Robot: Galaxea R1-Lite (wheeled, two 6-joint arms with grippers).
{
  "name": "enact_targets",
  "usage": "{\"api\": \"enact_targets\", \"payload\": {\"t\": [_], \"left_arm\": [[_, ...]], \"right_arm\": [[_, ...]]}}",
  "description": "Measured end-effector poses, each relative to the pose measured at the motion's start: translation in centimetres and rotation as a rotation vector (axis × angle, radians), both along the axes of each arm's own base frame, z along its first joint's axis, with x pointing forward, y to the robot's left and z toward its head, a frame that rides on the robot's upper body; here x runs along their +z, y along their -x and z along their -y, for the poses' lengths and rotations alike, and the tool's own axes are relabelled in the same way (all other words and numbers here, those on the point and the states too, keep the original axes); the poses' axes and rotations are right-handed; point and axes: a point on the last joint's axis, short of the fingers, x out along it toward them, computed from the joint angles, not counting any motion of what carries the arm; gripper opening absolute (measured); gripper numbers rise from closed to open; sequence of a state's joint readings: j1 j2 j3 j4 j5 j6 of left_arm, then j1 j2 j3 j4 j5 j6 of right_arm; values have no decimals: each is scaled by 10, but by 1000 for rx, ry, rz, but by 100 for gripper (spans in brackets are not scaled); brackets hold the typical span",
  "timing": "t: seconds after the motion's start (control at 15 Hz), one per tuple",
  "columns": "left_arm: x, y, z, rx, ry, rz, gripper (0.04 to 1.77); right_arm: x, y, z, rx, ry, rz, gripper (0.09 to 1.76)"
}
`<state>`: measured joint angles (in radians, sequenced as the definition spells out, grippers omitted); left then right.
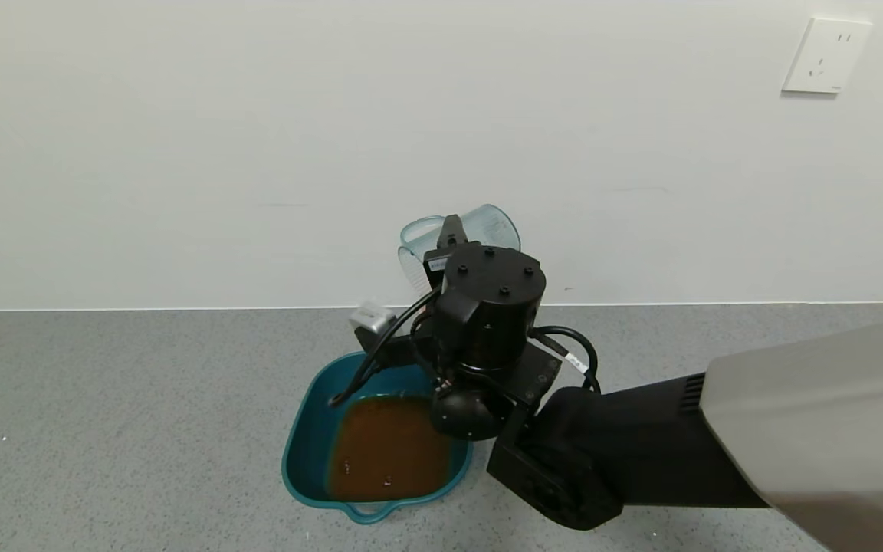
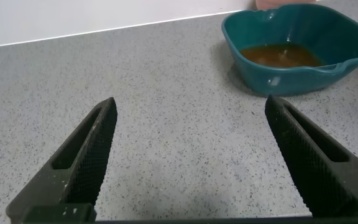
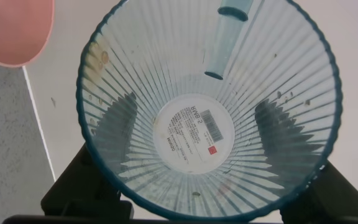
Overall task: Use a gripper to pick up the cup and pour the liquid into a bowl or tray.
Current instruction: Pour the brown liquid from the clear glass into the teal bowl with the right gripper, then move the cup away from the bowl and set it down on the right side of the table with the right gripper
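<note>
Head view: right gripper (image 1: 448,234) is clamped on the cup (image 1: 487,222), held tipped on its side above the far end of the teal tray (image 1: 305,429), where the reddish-brown liquid (image 1: 388,448) pools. Right wrist view looks into the cup (image 3: 207,112), fingers (image 3: 114,124) pressing both sides, nothing but droplets inside. Left gripper (image 2: 188,155) hangs spread wide and empty over the counter (image 2: 179,93), tray (image 2: 272,71) well apart.

The grey counter (image 1: 119,399) lies open to the robot's left of the teal tray (image 1: 305,429). The right arm (image 1: 625,452) overhangs the tray's right and far rim, blocking descent there. The raised cup (image 1: 487,224) stands near the wall (image 1: 257,153). A pink object (image 3: 11,31) sits beside the cup.
</note>
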<state>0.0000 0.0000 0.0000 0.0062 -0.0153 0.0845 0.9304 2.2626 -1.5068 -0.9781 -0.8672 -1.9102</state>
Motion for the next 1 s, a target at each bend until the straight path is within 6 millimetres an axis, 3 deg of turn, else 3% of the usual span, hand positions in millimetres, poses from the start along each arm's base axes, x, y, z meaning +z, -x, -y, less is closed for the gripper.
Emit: {"api": "enact_targets", "payload": {"t": [0.4, 1.0], "left_arm": [[0, 0, 0, 0, -1, 0, 172], [0, 0, 0, 0, 0, 0, 172]], "right_arm": [[-2, -2, 0, -32, -164, 14, 133], [15, 2, 16, -59, -410, 17, 133]]}}
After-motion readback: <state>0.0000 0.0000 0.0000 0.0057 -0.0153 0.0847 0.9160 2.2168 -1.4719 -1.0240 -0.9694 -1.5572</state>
